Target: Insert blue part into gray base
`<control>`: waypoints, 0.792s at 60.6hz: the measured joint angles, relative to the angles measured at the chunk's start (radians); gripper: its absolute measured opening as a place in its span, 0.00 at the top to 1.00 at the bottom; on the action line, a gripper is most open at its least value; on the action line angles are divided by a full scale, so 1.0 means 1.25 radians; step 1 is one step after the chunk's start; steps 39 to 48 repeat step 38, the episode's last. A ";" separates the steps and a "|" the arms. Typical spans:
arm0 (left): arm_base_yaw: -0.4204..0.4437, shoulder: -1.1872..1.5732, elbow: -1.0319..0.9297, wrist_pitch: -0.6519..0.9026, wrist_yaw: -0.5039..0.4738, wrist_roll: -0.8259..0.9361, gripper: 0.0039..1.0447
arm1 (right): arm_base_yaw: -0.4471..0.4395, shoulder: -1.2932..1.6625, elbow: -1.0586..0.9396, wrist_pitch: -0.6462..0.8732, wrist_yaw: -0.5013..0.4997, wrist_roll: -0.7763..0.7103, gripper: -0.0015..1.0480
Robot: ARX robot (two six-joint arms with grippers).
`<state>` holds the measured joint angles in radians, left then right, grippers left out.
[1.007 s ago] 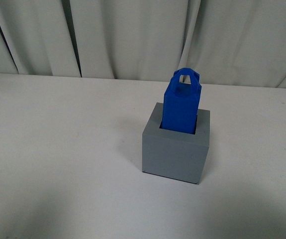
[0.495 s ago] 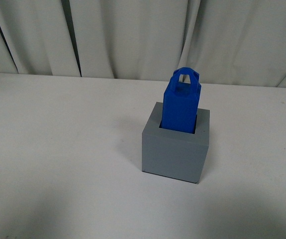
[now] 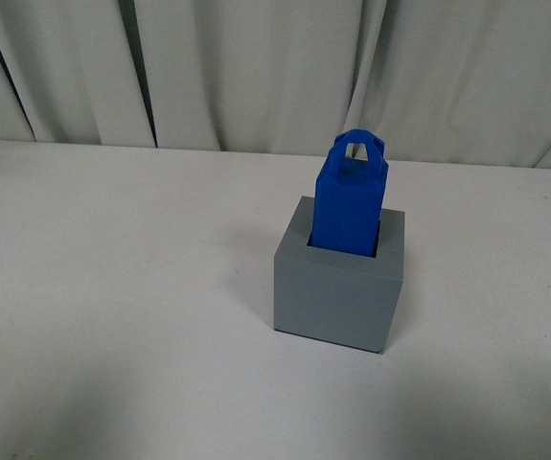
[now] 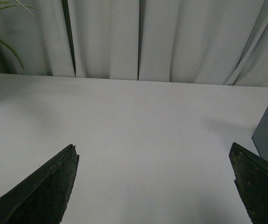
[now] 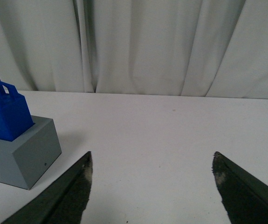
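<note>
**One block seated, both arms clear**

One blue part [image 3: 349, 196] stands upright in the square recess of the gray base [image 3: 337, 292], and from the front view I judge the insertion done or very nearly so. The base sits on the white tabletop [image 3: 112, 287] a little toward its right side, roughly midway between the near edge and the curtain [image 3: 256, 67] along the far edge. The blue part's loop handle points up, and its lower portion is hidden inside the recess, so I cannot tell whether it has bottomed out.

My left gripper [image 4: 154, 186] has its jaws spread wide with nothing between them; only a corner of the gray base shows at the side of that wrist view. My right gripper [image 5: 152, 186] is likewise spread wide and empty, with base and blue part well apart from it. Neither arm appears in the front view.

What worries me from here:
- A dark gap shows around the blue part, so the fit looks loose. If it is only resting partway in, a bump to the table could tilt it.
- If I bring either arm back in carelessly, a finger could catch the loop handle and lift or tip the part.
- The base looks free-standing, so a sideways nudge would slide it.
</note>
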<state>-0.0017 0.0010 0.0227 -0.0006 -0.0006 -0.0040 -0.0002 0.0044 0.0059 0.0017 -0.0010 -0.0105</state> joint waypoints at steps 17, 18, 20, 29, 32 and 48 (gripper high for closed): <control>0.000 0.000 0.000 0.000 0.000 0.000 0.06 | 0.000 0.000 0.000 0.000 0.000 0.001 0.09; 0.000 0.000 0.000 0.000 0.000 0.000 0.06 | 0.000 0.000 0.000 0.000 0.000 0.001 0.09; 0.000 0.000 0.000 0.000 0.000 0.000 0.06 | 0.000 0.000 0.000 0.000 0.000 0.001 0.09; 0.000 0.000 0.000 0.000 0.000 0.000 0.06 | 0.000 0.000 0.000 0.000 0.000 0.001 0.09; 0.000 0.000 0.000 0.000 0.000 0.000 0.06 | 0.000 0.000 0.000 0.000 0.000 0.001 0.09; 0.000 0.000 0.000 0.000 0.000 0.000 0.06 | 0.000 0.000 0.000 0.000 0.000 0.001 0.09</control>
